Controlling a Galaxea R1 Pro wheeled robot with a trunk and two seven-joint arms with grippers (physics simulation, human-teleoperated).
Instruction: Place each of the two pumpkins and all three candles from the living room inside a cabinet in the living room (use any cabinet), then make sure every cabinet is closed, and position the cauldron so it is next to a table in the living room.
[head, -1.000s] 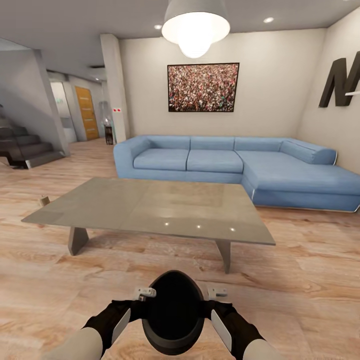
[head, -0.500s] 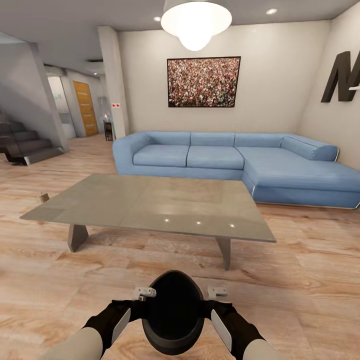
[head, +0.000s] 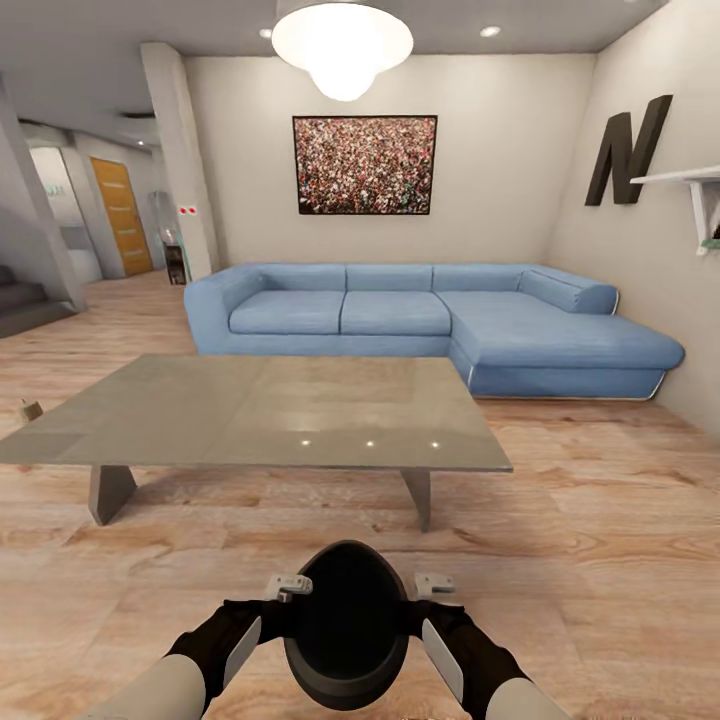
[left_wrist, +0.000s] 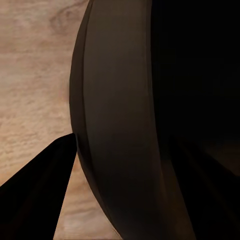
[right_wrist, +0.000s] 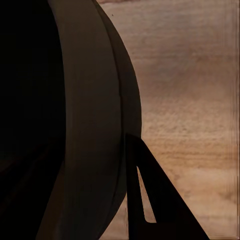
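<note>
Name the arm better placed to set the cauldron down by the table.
Neither alone: the cauldron is carried between the left gripper and right gripper, one on each side of its rim. The table lies ahead, a little to the left, so lowering with both arms together looks safest.

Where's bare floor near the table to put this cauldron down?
The widest bare wood floor lies between the cauldron and the table's near edge, running right past its right end. Between the table's far edge and the sofa the strip looks narrower. Both hands, left hand and right hand, flank the cauldron.
</note>
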